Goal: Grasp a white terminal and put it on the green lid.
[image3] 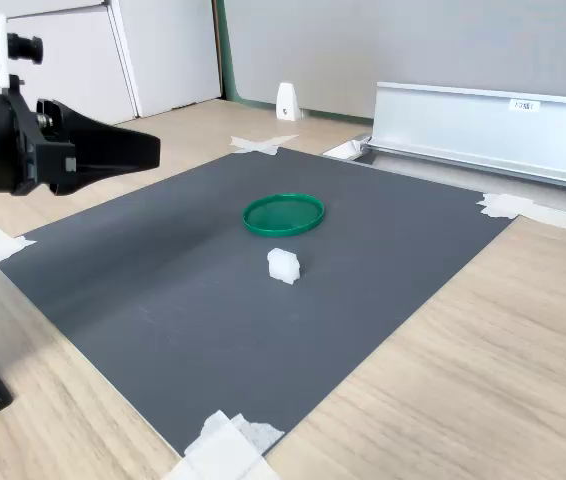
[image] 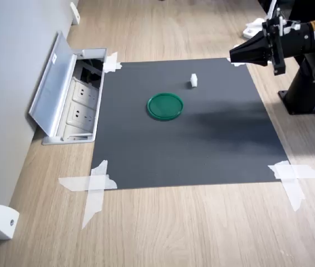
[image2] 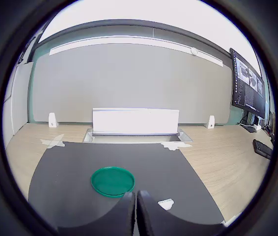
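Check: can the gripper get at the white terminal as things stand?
Probably yes. The white terminal stands alone on the dark mat, apart from the green lid, with nothing over or around it. The gripper hangs above the mat's edge, jaws shut, so it must open first.

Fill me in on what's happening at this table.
One robot arm is set to move a white terminal onto a green lid, both lying apart on a dark mat. Nothing has been picked up: the gripper hangs in the air over the mat's edge with its fingers together and empty, pointing toward the lid. The lid is bare.
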